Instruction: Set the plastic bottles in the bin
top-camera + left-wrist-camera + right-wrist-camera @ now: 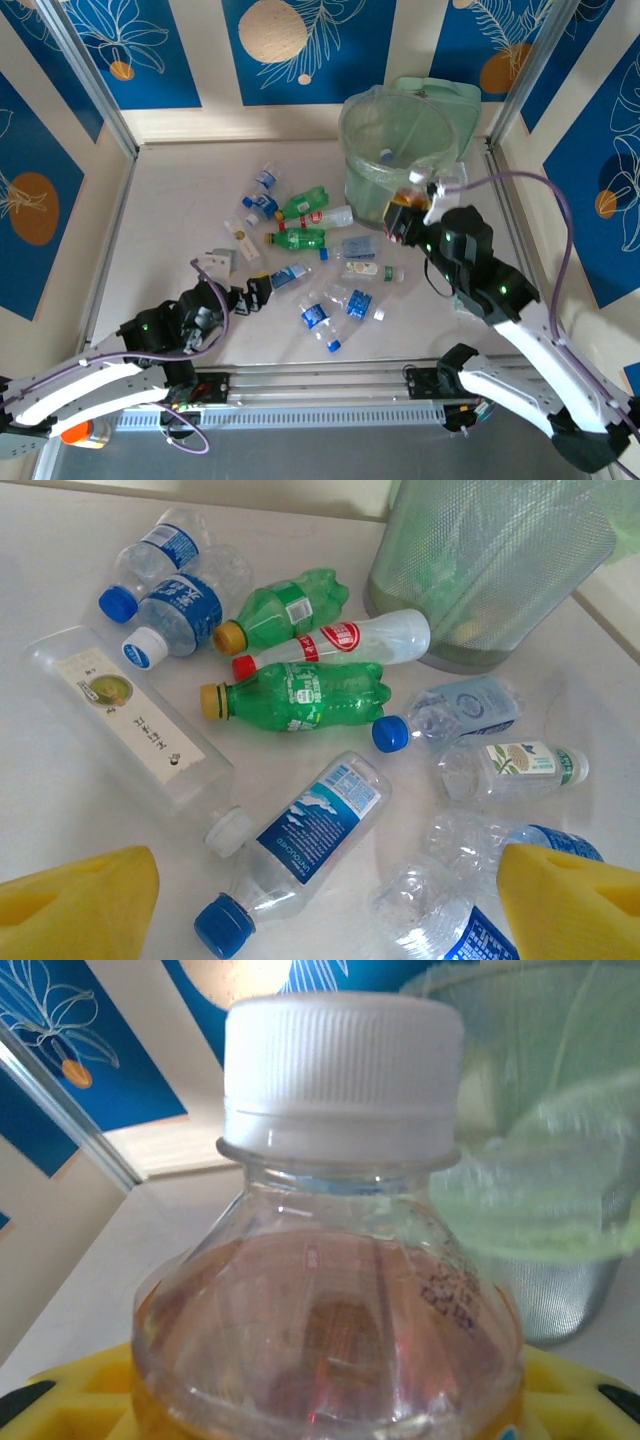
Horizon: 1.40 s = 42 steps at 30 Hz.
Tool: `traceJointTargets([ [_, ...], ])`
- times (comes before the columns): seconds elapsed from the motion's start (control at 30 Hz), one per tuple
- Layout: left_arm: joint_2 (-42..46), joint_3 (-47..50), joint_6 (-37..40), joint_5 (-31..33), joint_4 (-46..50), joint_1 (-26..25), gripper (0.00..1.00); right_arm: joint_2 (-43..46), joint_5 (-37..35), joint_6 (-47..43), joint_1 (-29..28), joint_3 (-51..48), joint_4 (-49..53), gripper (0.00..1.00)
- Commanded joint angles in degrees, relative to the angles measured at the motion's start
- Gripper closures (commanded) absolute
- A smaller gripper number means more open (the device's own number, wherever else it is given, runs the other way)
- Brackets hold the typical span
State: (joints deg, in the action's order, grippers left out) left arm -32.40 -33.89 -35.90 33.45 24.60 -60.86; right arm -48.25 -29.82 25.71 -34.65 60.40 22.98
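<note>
Pinched in the right pincer [403,222], close against the near wall of the bin [365,180]: an amber bottle [330,1280] of smooth clear plastic with a ribbed white cap [340,1070]. Spread wide, yellow fingers [75,905] apart, well above the near-left bench [170,190]: the left pincer [252,294]. Strewn flat between there and the round, mesh-walled, bag-lined bin: crumpled green bottles [300,695], clear bottles [310,825] with blue labels and a flat-sided bottle [125,715], with bare bench beyond them toward the left rail [110,215].
</note>
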Motion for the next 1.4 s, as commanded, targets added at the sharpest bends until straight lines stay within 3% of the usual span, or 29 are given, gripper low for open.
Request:
traceJointTargets([
  [0.0,1.8,1.0,2.2,-0.2,-2.7,0.3,0.12,-6.4,5.7,-3.6,5.4,6.9,-5.5,0.64],
  [0.2,2.7,1.6,3.4,-0.6,-3.3,0.3,0.12,-23.1,13.3,-5.7,14.1,24.8,-3.7,0.67],
  [0.4,3.7,2.8,5.4,-2.3,-5.6,0.3,0.12,-41.5,21.2,-10.0,17.1,45.7,8.6,0.67],
  [0.7,3.9,3.2,5.8,-2.2,-5.9,0.3,0.12,-57.7,25.1,-13.6,18.6,60.4,22.1,0.72],
  [1.0,2.6,3.0,5.6,-2.8,-6.2,0.3,0.12,-77.0,22.1,-18.2,20.2,82.9,43.2,0.72],
  [1.13,2.3,3.0,5.5,-2.9,-6.2,0.3,0.12,-81.4,19.2,-19.6,20.5,85.6,46.3,0.72],
  [1.37,2.0,3.0,5.3,-3.1,-6.3,0.3,0.12,-86.1,21.6,-21.1,21.2,86.5,48.9,0.68],
])
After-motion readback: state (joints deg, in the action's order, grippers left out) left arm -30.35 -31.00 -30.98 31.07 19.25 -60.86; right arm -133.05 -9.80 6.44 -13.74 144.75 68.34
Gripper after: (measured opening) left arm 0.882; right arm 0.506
